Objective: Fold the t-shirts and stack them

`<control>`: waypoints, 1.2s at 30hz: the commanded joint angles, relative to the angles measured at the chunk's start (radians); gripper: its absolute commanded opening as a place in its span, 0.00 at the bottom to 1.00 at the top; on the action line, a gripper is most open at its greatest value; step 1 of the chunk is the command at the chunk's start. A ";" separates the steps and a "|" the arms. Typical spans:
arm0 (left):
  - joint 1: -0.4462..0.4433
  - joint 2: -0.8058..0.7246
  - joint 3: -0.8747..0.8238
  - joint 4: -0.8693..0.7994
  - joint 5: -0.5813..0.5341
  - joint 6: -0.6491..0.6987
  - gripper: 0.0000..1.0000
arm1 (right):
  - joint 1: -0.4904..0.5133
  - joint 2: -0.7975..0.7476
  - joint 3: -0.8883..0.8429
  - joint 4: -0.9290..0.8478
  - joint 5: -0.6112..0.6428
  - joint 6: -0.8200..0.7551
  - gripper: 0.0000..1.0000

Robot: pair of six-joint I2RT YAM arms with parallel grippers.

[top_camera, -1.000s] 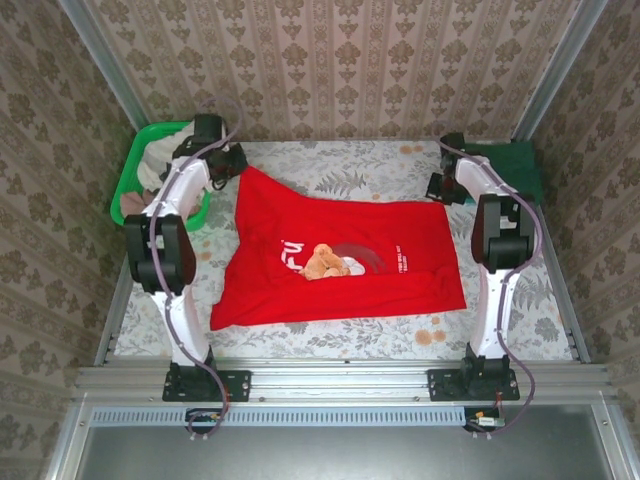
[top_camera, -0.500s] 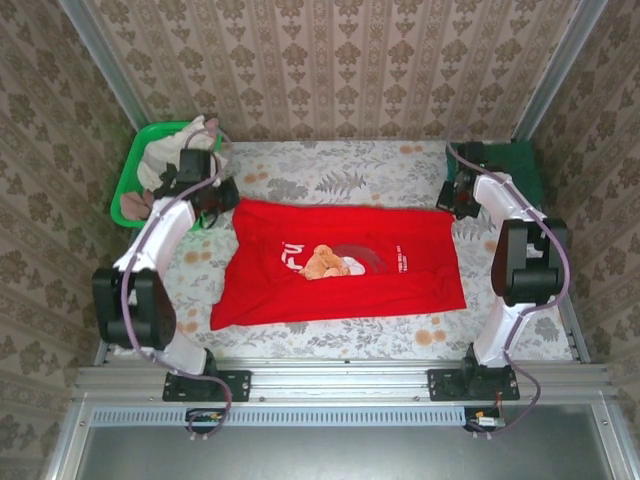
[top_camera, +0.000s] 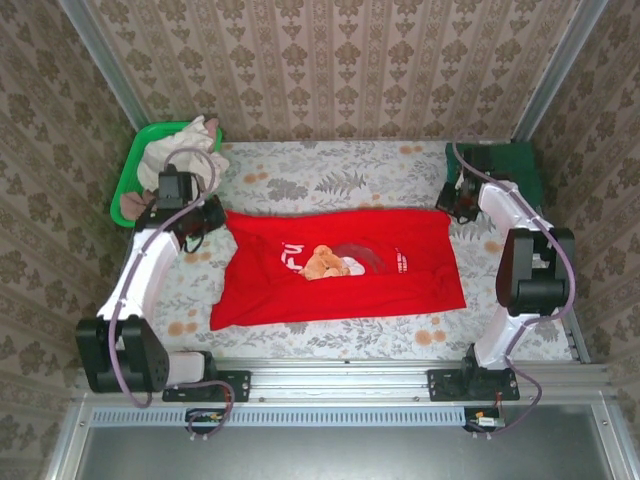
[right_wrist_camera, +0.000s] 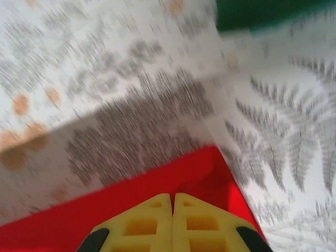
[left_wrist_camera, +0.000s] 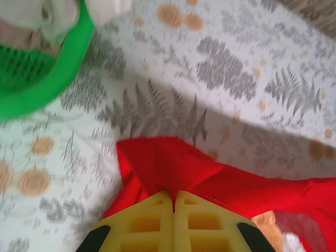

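Both jaws pinch the red t-shirt [top_camera: 340, 265].
It lies spread on the counter [top_camera: 330, 175]. The left jaws are closed on its far left corner, the right jaws on its far right corner.

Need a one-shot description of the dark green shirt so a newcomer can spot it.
Start at the floral table and go to its far right corner. The dark green t-shirt lies there as a flat patch of cloth. It is much darker than the bright green basket at the far left corner, and plain, unlike the printed red t-shirt spread mid-table.
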 commanded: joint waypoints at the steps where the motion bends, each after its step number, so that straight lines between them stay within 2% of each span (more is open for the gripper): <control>1: -0.006 -0.108 -0.115 -0.099 0.032 -0.001 0.00 | -0.003 -0.041 -0.097 -0.038 0.041 0.013 0.00; 6: -0.007 -0.261 -0.219 -0.162 0.032 -0.029 0.00 | -0.011 -0.053 -0.187 -0.022 0.100 0.008 0.00; 13: -0.004 -0.261 -0.158 -0.246 0.048 0.012 0.00 | -0.013 -0.112 -0.209 -0.037 0.070 0.008 0.00; 17: -0.003 -0.291 -0.136 -0.304 0.013 0.027 0.00 | -0.014 -0.179 -0.241 -0.054 0.077 0.015 0.00; 20: -0.006 -0.298 -0.169 -0.306 0.023 0.020 0.00 | -0.008 -0.197 -0.284 -0.034 0.057 0.018 0.00; 25: -0.016 -0.307 -0.280 -0.245 0.076 -0.013 0.00 | -0.008 -0.144 -0.300 -0.035 0.078 0.010 0.00; 29: -0.031 -0.324 -0.313 -0.226 0.068 -0.026 0.00 | -0.008 -0.135 -0.305 -0.042 0.109 0.011 0.00; 30: -0.035 -0.316 -0.312 -0.223 0.066 -0.030 0.00 | -0.008 -0.137 -0.304 -0.045 0.115 0.012 0.04; 31: -0.040 -0.308 -0.313 -0.224 0.062 -0.031 0.00 | -0.006 -0.139 -0.302 -0.050 0.111 0.009 0.14; 32: -0.043 -0.299 -0.315 -0.223 0.057 -0.030 0.00 | -0.006 -0.145 -0.300 -0.058 0.111 0.010 0.20; 34: -0.054 -0.286 -0.320 -0.211 0.054 -0.035 0.00 | 0.008 -0.181 -0.295 -0.079 0.119 0.009 0.26; 36: -0.065 -0.282 -0.323 -0.207 0.055 -0.042 0.00 | 0.036 -0.232 -0.286 -0.107 0.145 0.011 0.29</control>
